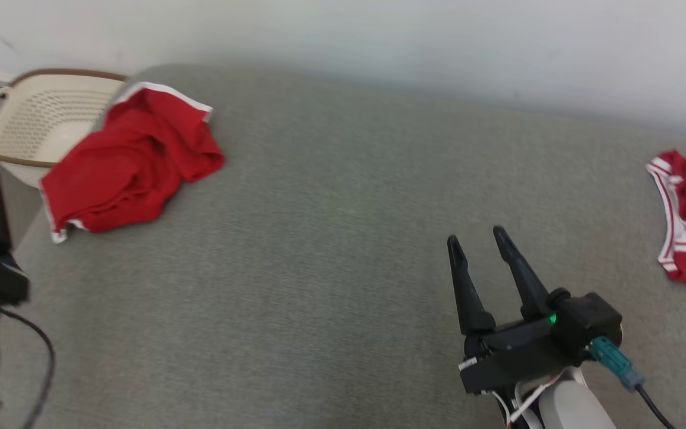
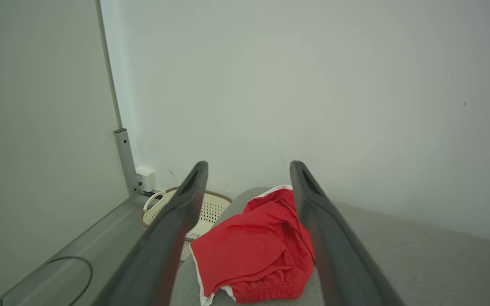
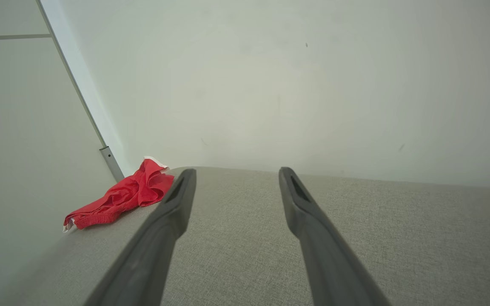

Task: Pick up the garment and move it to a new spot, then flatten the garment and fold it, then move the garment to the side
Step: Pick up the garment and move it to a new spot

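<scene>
Grey fabric surface below a white wall. Crumpled red shorts point(image 1: 134, 167) lie at its far left corner, beside a cream basket point(image 1: 39, 119). The left gripper point(image 2: 249, 165) and right gripper point(image 1: 475, 235) hover empty, fingers apart. Picking up, flattening and folding apparently all remain.

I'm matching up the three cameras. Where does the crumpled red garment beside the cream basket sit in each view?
Head view: the red garment lies at the upper left, beside the cream basket.
Left wrist view: bottom centre, with the basket behind it to the left.
Right wrist view: left of the middle, at the surface's edge.
Shared landmark: the grey fabric surface it lies on, where that meets the white wall.
</scene>
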You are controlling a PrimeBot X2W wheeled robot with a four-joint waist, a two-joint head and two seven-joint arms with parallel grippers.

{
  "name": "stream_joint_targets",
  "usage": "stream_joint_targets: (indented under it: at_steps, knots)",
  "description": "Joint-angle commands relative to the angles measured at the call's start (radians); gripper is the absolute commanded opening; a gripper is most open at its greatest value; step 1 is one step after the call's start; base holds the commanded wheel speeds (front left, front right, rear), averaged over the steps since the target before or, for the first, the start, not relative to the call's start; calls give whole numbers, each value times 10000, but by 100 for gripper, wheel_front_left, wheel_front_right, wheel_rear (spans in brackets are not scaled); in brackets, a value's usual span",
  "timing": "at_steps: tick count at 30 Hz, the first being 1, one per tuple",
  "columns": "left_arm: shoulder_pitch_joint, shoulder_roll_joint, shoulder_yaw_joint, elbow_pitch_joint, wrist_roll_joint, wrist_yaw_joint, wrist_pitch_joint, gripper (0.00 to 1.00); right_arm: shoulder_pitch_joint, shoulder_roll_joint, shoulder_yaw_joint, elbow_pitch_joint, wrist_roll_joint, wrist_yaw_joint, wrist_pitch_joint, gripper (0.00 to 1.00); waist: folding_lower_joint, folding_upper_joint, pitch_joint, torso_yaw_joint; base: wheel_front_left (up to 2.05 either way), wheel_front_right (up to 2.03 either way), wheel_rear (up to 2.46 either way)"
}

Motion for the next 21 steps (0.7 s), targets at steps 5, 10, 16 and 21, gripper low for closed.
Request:
stream_joint_targets:
  at_steps: [5, 10, 16, 21]
  knots:
    - [-1390, 662, 257, 985, -317, -335, 405, 100, -640, -8, 159, 80, 146, 3, -222, 100, -2, -1, 1650, -1790, 0, 0, 0]
    - [-2404, 1203, 285, 2033, -374, -516, 916, 100, -955, -4, 361, 205, 379, 1, -403, 100, -2, -1, 2137, -2473, 0, 0, 0]
    - [-3288, 1764, 62, 3089, -193, -668, 1387, 100, -1276, -4, 507, 400, 514, 1, -520, 100, -2, -1, 2597, -3093, 0, 0, 0]
    - [-3912, 2088, -17, 4018, -261, -799, 1750, 100, -1491, -4, 558, 378, 573, 1, -535, 100, -2, -1, 2889, -3499, 0, 0, 0]
